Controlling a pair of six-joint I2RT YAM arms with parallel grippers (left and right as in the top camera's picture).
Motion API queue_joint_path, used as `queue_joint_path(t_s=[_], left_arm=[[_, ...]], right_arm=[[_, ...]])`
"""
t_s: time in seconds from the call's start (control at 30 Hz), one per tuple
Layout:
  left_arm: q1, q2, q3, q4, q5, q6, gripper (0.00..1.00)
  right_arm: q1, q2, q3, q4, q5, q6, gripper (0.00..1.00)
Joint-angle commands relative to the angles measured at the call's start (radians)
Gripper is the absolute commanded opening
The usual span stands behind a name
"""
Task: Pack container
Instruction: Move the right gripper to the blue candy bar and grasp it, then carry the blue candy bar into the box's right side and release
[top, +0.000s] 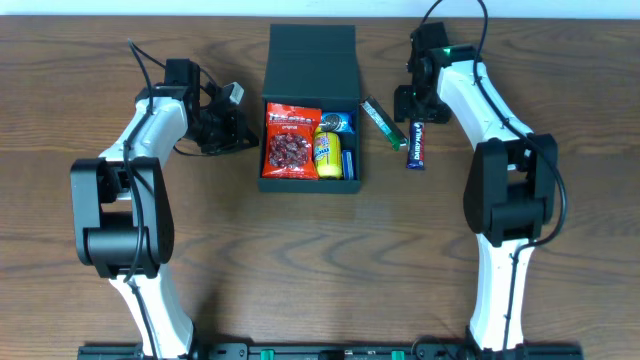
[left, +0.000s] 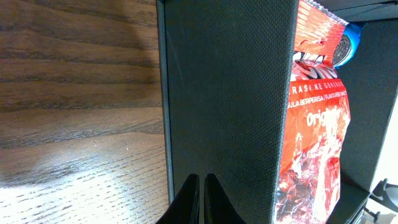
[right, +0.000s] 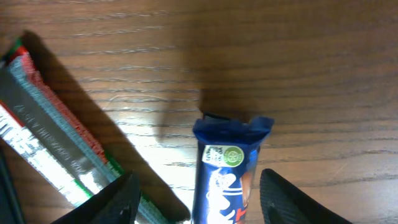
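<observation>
I see my right end effector (right: 202, 205) spread wide astride the blue chocolate bar (right: 224, 180), right of centre, a green bar (right: 50, 143) lying beside it. My left end effector (left: 199, 199) is pinched closed at the left wall of the container (top: 312, 60), upper centre, lid open, red packet (top: 291, 140) inside.

The container (top: 311, 62) is standing in the middle of the table (top: 560, 60), its lid lying open behind it. Inside, a large snack bag (top: 291, 140) is filling the left part. A smaller packet (top: 327, 150) is lying to its right, with a round pack (top: 338, 122) behind that one. Right of the container a slim bar (top: 383, 122) is lying tilted, and a chocolate bar (top: 416, 143) is lying just beyond it. The left gripper (left: 199, 196) is sitting just beside the container's left wall. The right gripper (right: 200, 202) is hanging over the chocolate bar's far end.
</observation>
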Motion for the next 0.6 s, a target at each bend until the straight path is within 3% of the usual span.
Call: queue_joint_path(t_s=[0.0, 0.57], left_arm=[[-0.003, 0.007, -0.006, 0.0, -0.003, -0.008, 0.06], [-0.003, 0.007, -0.006, 0.0, -0.003, -0.008, 0.06]], right_arm=[[-0.025, 0.025, -0.006, -0.001, 0.016, 0.049, 0.57], [-0.034, 0.063, -0.006, 0.0, -0.042, 0.051, 0.48]])
